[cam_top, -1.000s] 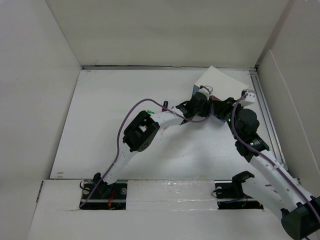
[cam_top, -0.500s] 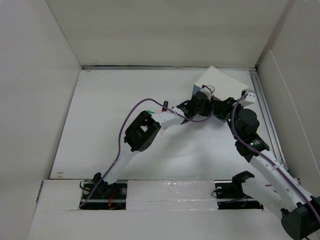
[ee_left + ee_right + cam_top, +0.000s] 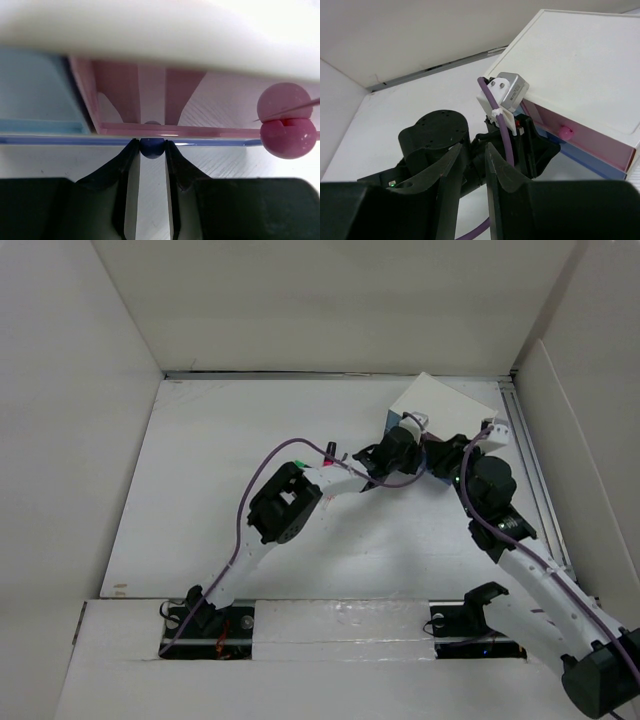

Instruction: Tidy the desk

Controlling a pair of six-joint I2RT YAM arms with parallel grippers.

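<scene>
The white desk (image 3: 220, 480) carries a small white drawer box (image 3: 440, 402) at the back right, also in the right wrist view (image 3: 580, 65). My left gripper (image 3: 152, 149) is shut on the dark blue knob (image 3: 152, 147) of the blue drawer (image 3: 50, 140), below the pink drawer (image 3: 150, 95) and its pink knob (image 3: 285, 122). In the top view the left gripper (image 3: 408, 440) is at the box's front. My right gripper (image 3: 474, 155) hovers just behind the left wrist, jaws a little apart and empty. It also shows in the top view (image 3: 448, 452).
White walls enclose the desk on the left, back and right. A metal rail (image 3: 530, 480) runs along the right edge beside the box. The left arm's purple cable (image 3: 502, 130) passes in front of the right gripper. Both arms crowd the back right.
The left wrist has shifted very slightly toward the near side while holding the blue knob. Otherwise nothing has visibly moved.
</scene>
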